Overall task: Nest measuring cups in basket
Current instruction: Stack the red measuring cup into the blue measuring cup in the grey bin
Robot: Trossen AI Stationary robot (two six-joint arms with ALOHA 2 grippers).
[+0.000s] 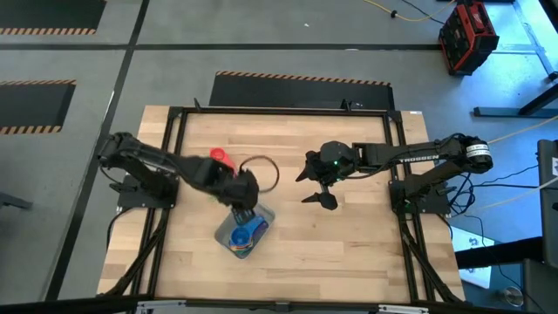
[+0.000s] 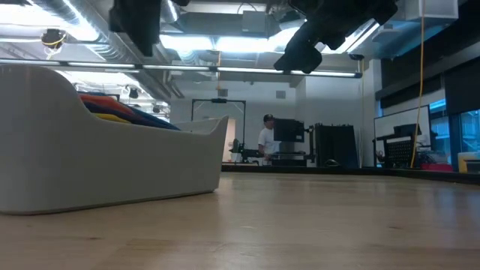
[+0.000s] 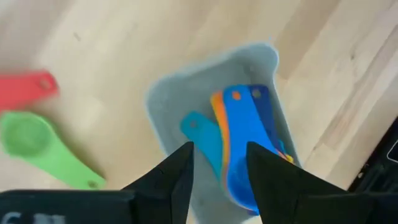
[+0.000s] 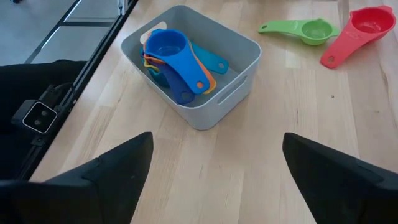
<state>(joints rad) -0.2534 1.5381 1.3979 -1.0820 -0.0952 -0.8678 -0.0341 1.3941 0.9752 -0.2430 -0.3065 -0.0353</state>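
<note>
from the high view i had the basket [image 1: 247, 232] near the front middle of the wooden surface [image 1: 349, 244], with the left claw [image 1: 245, 212] hanging right over it and a blue cup [image 1: 240, 237] showing inside. a red cup [image 1: 220, 158] lay on the surface behind the basket, partly hidden by the left arm. the right claw [image 1: 321, 187] waited well to the right of the basket, above bare wood.

in the low view the basket [image 2: 112, 161] stood close to the camera as a pale wall, with red, yellow and blue edges of the cups [image 2: 120, 110] peeking over its rim. dark arm parts hung in from above, and a person [image 2: 265, 139] stood far off in the room behind the surface.

through the left wrist view i looked down past my two fingers [image 3: 177, 177], which stood parted and released, holding nothing. between and beyond them sat the basket [image 3: 171, 109] with a blue cup [image 3: 239, 155] stacked on an orange one [image 3: 219, 134] and a teal one [image 3: 205, 140] beside. the green cup [image 3: 37, 146] and red cup [image 3: 25, 90] lay on the wood outside the basket.

in the right wrist view my fingers [image 4: 118, 168] stood wide apart and empty. the basket [image 4: 239, 62] held the nested cups, blue [image 4: 168, 46] on top, while the green cup [image 4: 305, 30] and red cup [image 4: 364, 28] lay just beside each other beyond it.
</note>
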